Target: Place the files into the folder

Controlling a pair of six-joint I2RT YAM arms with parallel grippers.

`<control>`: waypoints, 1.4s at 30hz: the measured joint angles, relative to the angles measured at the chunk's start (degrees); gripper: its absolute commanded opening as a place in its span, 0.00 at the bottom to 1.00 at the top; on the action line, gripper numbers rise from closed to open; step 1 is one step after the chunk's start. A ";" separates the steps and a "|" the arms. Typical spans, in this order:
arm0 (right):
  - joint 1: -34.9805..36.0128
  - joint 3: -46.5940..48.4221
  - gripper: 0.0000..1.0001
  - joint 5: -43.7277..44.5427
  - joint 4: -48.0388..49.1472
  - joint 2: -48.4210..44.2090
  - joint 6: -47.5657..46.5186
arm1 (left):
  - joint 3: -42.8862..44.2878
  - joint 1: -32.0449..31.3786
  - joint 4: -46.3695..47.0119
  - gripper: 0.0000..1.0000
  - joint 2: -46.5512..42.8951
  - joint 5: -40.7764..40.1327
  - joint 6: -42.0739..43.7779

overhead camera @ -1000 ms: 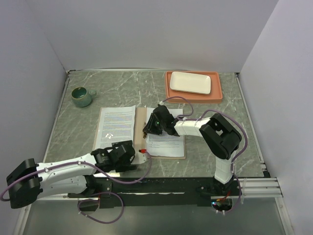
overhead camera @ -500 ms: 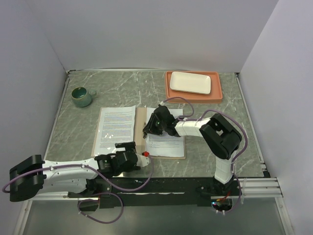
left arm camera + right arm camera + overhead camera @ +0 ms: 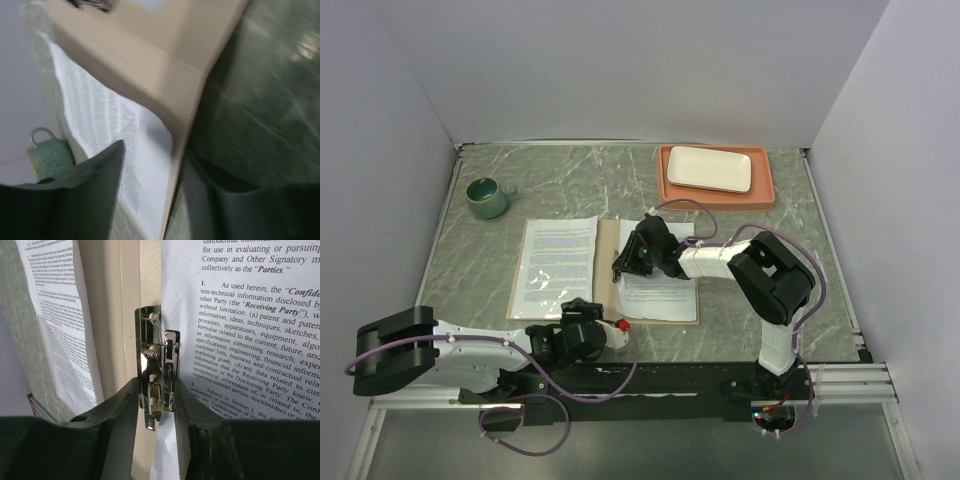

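The tan folder (image 3: 607,248) lies open at the table's middle. One printed sheet (image 3: 558,262) rests on its left half, another (image 3: 660,290) on its right half. My right gripper (image 3: 625,264) is shut on the folder's shiny metal spring clip (image 3: 155,360), its jaws (image 3: 156,390) pressing both sides, beside the right sheet (image 3: 240,315). My left gripper (image 3: 582,318) hovers at the folder's near edge. The left wrist view is blurred. There its fingers (image 3: 85,185) stand apart, with the left sheet (image 3: 105,120) and the folder's edge (image 3: 150,45) between them, not pinched.
A green mug (image 3: 487,197) stands at the back left and shows in the left wrist view too (image 3: 50,156). A salmon tray (image 3: 765,182) carrying a white plate (image 3: 710,168) sits at the back right. Walls enclose the table on three sides.
My left gripper has shifted a little right, and its jaws have narrowed. The right arm and the papers have not moved.
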 measured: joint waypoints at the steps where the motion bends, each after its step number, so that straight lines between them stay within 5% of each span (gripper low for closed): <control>1: -0.02 -0.04 0.00 -0.02 0.07 0.00 0.07 | -0.17 -0.31 -0.55 0.32 0.63 0.44 -0.22; 11: -0.22 -0.26 0.00 -0.90 0.39 -0.33 0.72 | -0.35 -4.37 -4.42 0.01 4.94 -1.33 -2.19; 24: -0.26 -0.24 0.24 -0.15 -5.84 -3.02 -0.59 | 2.14 -11.65 -0.35 0.04 23.06 -15.50 -2.84; 32: -0.24 -1.09 0.25 2.38 -17.27 -8.63 -5.60 | 6.49 -13.42 6.49 0.03 36.35 -26.58 -10.23; 42: -0.15 -3.13 0.25 3.39 -24.39 -16.90 -8.17 | 9.70 -14.19 3.23 0.01 40.22 -32.83 -13.16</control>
